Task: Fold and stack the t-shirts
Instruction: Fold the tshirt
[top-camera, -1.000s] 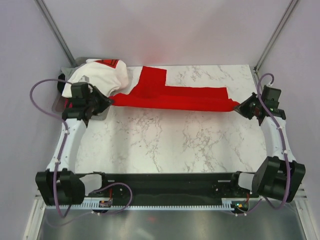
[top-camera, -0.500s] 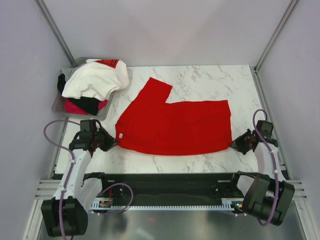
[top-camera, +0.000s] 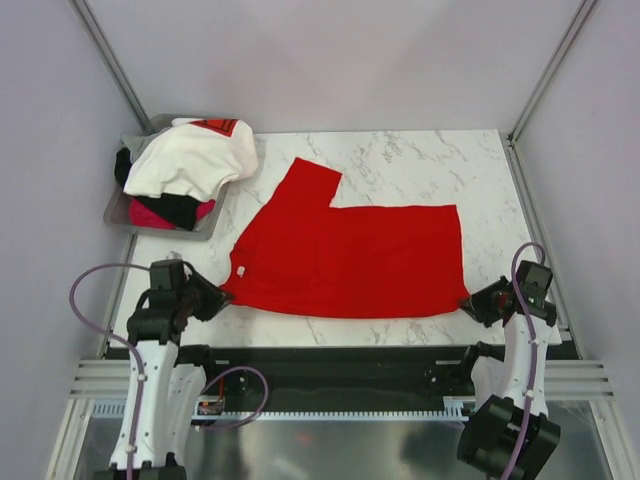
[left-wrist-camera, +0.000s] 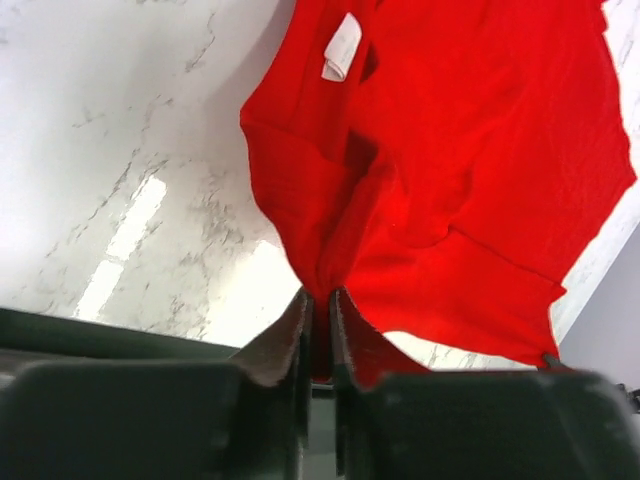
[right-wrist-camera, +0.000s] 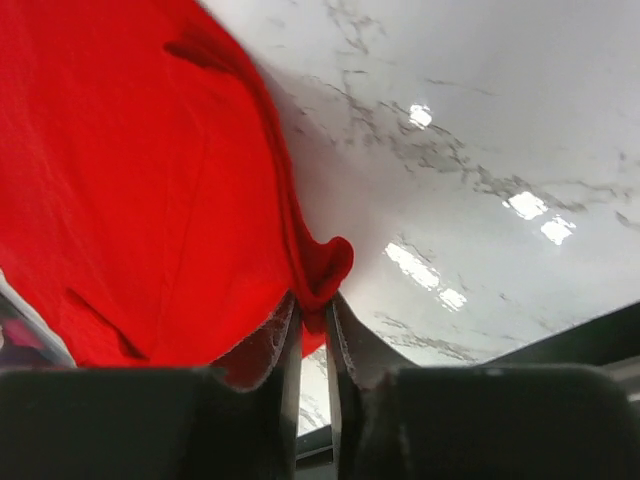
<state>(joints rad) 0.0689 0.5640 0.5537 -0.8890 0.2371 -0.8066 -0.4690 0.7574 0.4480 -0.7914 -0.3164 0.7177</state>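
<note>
Flat on the marble-patterned table (top-camera: 400, 160) lies the red t-shirt (top-camera: 350, 255), spread on its side along the near part of the top, one short sleeve (top-camera: 312, 180) pointing toward the far edge and a small white label (left-wrist-camera: 342, 47) showing at the collar on its left end. Its cloth is smooth across the middle, with soft creases gathering toward the two near corners. The left gripper (top-camera: 215, 297) has its jaws drawn narrow on a pinch of red cloth at the near left corner, and the right gripper (top-camera: 472, 303) grips a small folded bunch of the hem at the near right corner in the same narrow way. At the far left corner a grey plastic tray (top-camera: 165, 233) holds a loose heap: the white t-shirt (top-camera: 190, 160) with a red mark on top, the black t-shirt (top-camera: 180, 208) and the magenta-pink t-shirt (top-camera: 148, 213) crumpled under it. Bare glossy marble shows beyond the red shirt to the far edge and in a strip at the right. A black rail (top-camera: 330, 360) runs along the near edge just below the shirt's hem.
</note>
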